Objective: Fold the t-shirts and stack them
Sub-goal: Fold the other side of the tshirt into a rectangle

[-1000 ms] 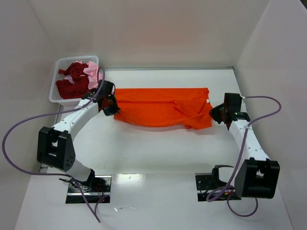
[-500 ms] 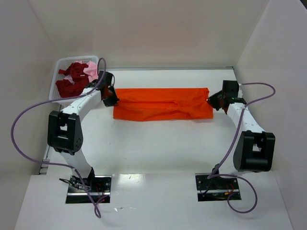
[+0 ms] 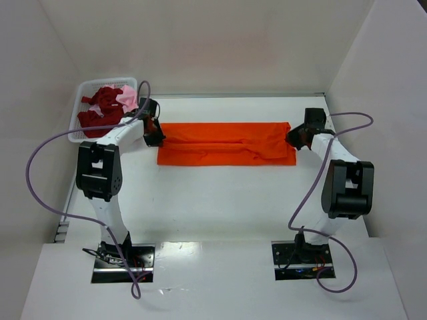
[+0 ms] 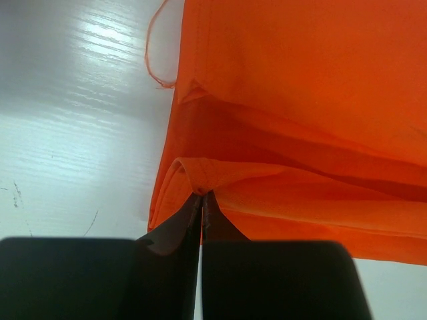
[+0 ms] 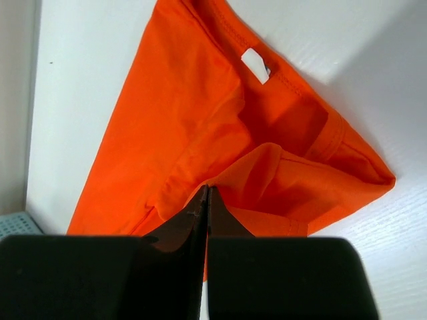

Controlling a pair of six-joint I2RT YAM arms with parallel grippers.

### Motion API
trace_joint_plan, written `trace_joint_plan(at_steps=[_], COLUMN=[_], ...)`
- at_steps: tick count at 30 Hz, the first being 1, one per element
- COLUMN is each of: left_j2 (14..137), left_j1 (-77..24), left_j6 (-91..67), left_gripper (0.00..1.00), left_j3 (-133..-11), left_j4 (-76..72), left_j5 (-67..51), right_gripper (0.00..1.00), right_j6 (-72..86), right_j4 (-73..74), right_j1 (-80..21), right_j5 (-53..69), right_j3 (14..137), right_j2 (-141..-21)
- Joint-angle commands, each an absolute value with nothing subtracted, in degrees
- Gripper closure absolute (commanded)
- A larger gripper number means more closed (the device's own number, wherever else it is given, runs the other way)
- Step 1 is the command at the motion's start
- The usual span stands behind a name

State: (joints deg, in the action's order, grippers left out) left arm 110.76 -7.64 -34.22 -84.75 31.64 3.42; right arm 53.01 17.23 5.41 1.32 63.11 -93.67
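The bright orange t-shirt (image 3: 227, 143) lies folded into a long flat band across the back of the table. My left gripper (image 3: 157, 138) is shut on a fold at its left end (image 4: 200, 177). My right gripper (image 3: 293, 138) is shut on a fold at its right end (image 5: 267, 167), near the collar with its white label (image 5: 255, 65). Dark red t-shirts (image 3: 100, 113) and a pale pink t-shirt (image 3: 127, 97) lie crumpled in the white mesh basket (image 3: 79, 93).
The basket stands at the back left corner against the wall. White walls close in the back and both sides. Purple cables loop from both arms. The arm bases sit at the near edge.
Both grippers have carried the shirt's near edge toward the back, so the shirt went from a loose wide shape to a narrow band. Both arms are now stretched farther back.
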Motion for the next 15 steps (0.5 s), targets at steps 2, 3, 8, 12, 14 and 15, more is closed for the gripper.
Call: trace_joint_plan(at_steps=[2,3,8,12,14,15], left_j2=[112.2,112.2,112.8,113.9,114.4,115.2], left_j1=[-6.2,-6.2,-5.1,-4.5,-4.0,-4.0], left_j6=[-32.1,-32.1,-31.6,-30.9,-30.4,-30.4], left_gripper=[1.0,1.0,1.0,1.0,1.0,1.0], left_j3=[-87.1,-87.1,-88.9,-90.8,-91.5,-91.5], left_j4=[30.4,30.4,30.4,30.4,30.4,30.4], left_j5=[3.2,3.2,3.2,2.6,2.5,2.5], right_gripper=[0.99,0.99,0.99,0.99,0.99,0.99], right_j6=[52.4,51.9,51.9,51.9,51.9,51.9], right_j4=[13.7,13.0,12.5,12.5,12.5,12.5], right_j1=[5.8,5.8,5.8,5.8,5.8,5.8], right_j5=[0.9,0.9,1.4,1.4,1.4,1.4], right_j3=[66.9,66.9,68.6,70.0,70.6,70.6], right_j2=[-95.6,-96.3,-98.2,-98.7,-99.2,-99.8])
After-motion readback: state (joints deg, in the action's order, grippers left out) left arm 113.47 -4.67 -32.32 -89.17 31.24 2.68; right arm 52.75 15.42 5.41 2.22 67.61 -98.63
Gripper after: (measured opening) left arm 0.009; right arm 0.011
